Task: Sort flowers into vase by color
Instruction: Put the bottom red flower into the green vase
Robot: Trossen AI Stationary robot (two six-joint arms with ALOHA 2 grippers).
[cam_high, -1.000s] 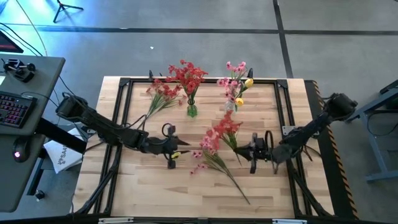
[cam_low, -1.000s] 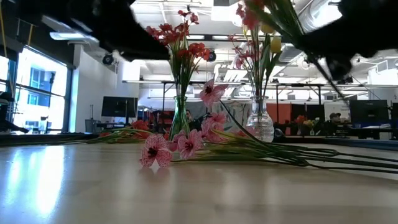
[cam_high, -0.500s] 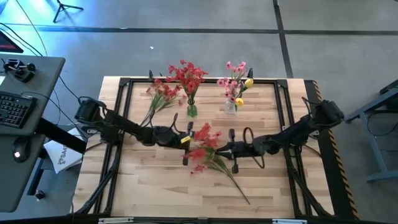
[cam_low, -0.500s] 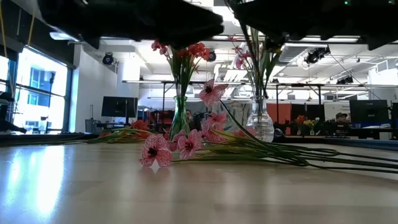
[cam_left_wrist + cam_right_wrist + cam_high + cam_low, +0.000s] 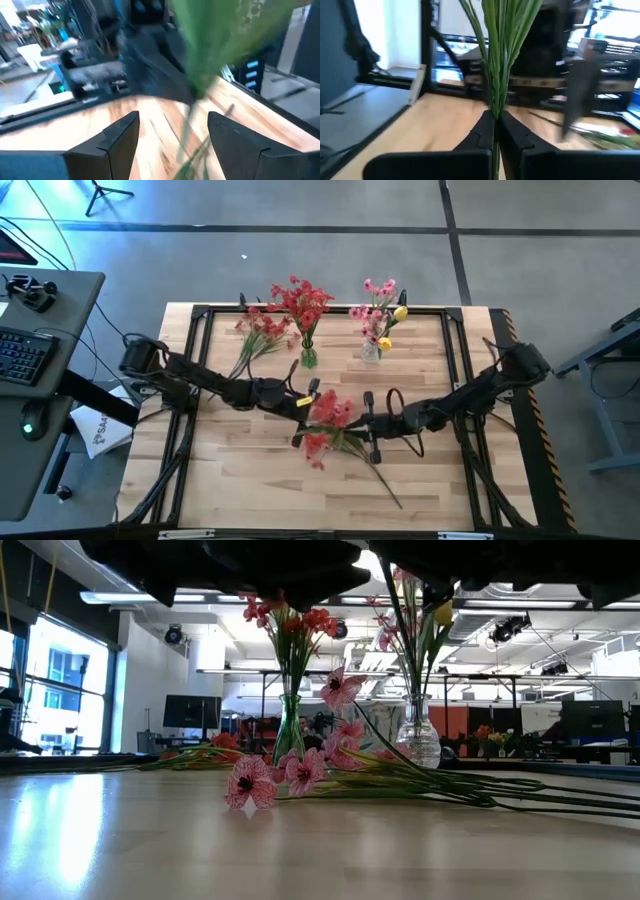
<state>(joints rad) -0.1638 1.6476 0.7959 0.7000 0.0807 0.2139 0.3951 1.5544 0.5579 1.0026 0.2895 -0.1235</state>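
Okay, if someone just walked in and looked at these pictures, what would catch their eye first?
Probably the red spray held above mid-table, with the right gripper shut on its green stems and the open left gripper meeting it from the other side. Behind stand two vases: a green one with red flowers and a clear one with pink and yellow blooms. More pink flowers lie on the table.

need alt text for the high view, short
Seen from above, two dark robot arms meet at the middle of a wooden table, the right gripper holding a spray of red flowers facing the open left gripper. Behind stand a green vase of red flowers and a clear vase of pink and yellow flowers.
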